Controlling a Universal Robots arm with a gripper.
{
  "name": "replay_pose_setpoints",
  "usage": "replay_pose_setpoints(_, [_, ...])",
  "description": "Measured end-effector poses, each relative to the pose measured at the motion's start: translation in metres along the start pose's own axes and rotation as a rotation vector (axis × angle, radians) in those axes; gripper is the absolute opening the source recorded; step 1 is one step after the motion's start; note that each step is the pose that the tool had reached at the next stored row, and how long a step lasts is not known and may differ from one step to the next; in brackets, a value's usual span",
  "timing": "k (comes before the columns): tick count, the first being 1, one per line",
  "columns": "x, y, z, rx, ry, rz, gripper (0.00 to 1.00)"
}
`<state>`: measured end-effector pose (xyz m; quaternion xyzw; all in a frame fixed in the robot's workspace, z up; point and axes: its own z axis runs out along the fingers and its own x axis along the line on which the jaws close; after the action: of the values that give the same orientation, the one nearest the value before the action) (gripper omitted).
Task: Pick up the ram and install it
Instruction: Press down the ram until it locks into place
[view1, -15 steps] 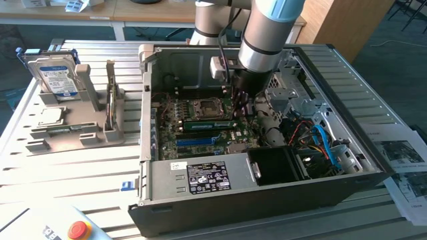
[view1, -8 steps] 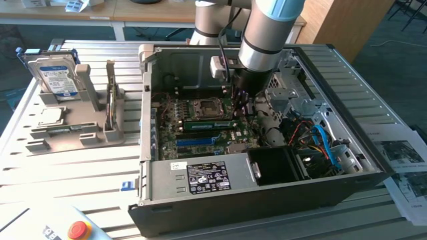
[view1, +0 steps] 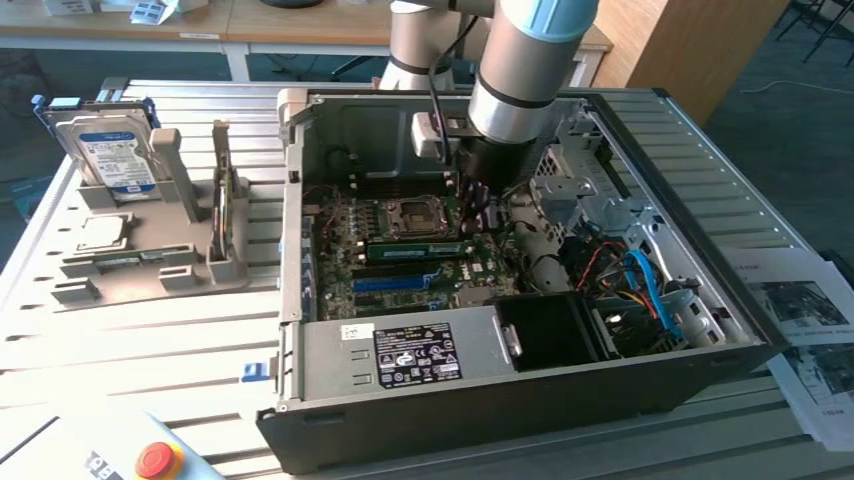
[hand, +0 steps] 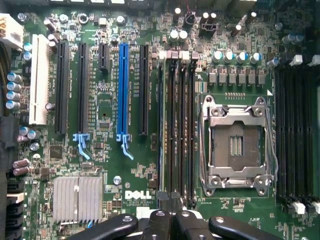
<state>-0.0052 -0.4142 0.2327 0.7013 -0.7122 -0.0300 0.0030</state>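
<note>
Reaching down into the open computer case (view1: 507, 400), the arm places the gripper (view1: 483, 215) just above the motherboard (view1: 400, 270), beside the empty processor socket (view1: 407, 213). The gripper fingers (hand: 167, 220) are closed together, and no object is visibly held between them. The ram (view1: 414, 248) stands on edge in a memory slot next to the socket, on the side toward the case's power-supply end; the exterior view shows its green face, while the wrist view shows the ram (hand: 161, 125) only as a thin edge in the outermost slot of the bank (hand: 176, 125), in line with the fingertips. The wrist view also resolves the blue expansion slot (hand: 123, 90) and a finned heatsink (hand: 77, 198). The exterior view adds the grey fixture (view1: 160, 250) near the tabletop's far edge at that view's left, carrying a hard drive (view1: 114, 155) and a processor chip (view1: 103, 232).
</note>
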Motion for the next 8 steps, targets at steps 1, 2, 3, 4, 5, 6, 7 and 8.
replay_pose_setpoints(1, [0.0000,0.0015,0.0000,0.0003,0.0000,0.000,0.10])
replay_pose_setpoints(2, [0.0000,0.0031,0.0001,0.0008,0.0000,0.000,0.10])
replay_pose_setpoints(3, [0.0001,0.0045,0.0002,0.0013,0.0000,0.000,0.10])
replay_pose_setpoints(4, [0.0000,0.0058,0.0003,0.0017,0.0000,0.000,0.10])
replay_pose_setpoints(5, [0.0001,0.0070,0.0003,0.0022,0.0001,0.000,0.10])
replay_pose_setpoints(6, [0.0001,0.0079,0.0004,0.0025,-0.0001,0.000,0.10])
replay_pose_setpoints(7, [0.0001,0.0088,0.0004,0.0029,-0.0001,0.000,0.10])
replay_pose_setpoints(8, [0.0001,0.0095,0.0005,0.0031,-0.0001,0.000,0.10])
